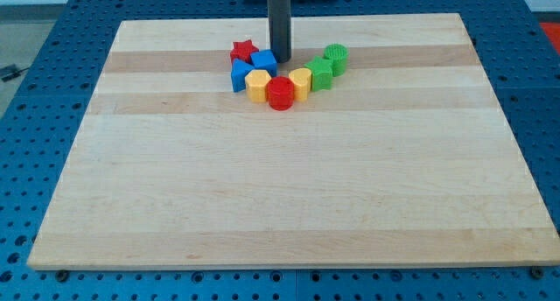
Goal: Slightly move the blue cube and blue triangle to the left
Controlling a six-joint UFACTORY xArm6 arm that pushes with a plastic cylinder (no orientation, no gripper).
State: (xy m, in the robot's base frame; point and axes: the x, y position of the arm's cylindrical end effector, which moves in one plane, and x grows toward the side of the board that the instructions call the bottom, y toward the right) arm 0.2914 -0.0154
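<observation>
The blue cube (pixel 264 62) sits near the board's top centre, just below the red star (pixel 242 51). The blue triangle (pixel 239 75) lies at its lower left, touching it. My tip (pixel 280 60) stands right against the blue cube's right side, above the yellow blocks. The rod comes down from the view's top.
A yellow hexagon (pixel 258 86), a red cylinder (pixel 280 94), a second yellow block (pixel 300 82), a green block (pixel 320 73) and a green cylinder (pixel 336 57) form an arc below and right of the tip. The wooden board (pixel 280 205) lies on a blue perforated table.
</observation>
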